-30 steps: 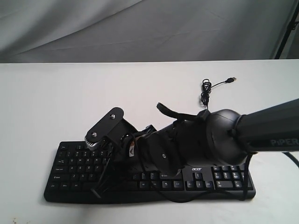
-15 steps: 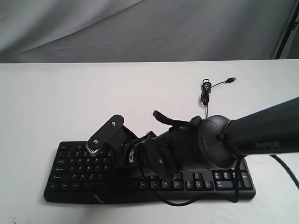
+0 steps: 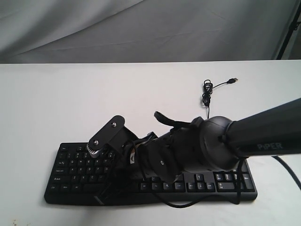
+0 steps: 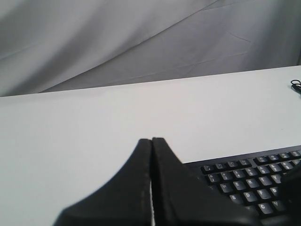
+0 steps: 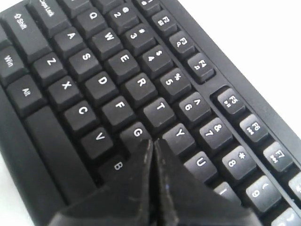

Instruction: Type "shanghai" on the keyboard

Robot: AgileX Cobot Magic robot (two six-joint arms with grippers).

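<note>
The black keyboard (image 3: 75,165) lies near the table's front edge, its "acer" logo hidden behind the arm. My right arm reaches across it from the right, and the right gripper (image 3: 101,197) hangs over its left half. In the right wrist view the right gripper (image 5: 153,141) is shut and empty, its tips between the G and Y keys of the keyboard (image 5: 117,70) and covering the key below them. I cannot tell whether they touch a key. My left gripper (image 4: 152,140) is shut and empty, held over bare table beside the keyboard (image 4: 254,183).
The keyboard's thin black cable (image 3: 207,92), coiled and ending in a USB plug, lies on the white table (image 3: 56,103) behind the keyboard's right half. A grey cloth backdrop hangs behind the table. The right arm's thick body covers the keyboard's middle.
The right arm sank lower and toward the front over the keyboard between one second and half a second ago. Since then it has held still.
</note>
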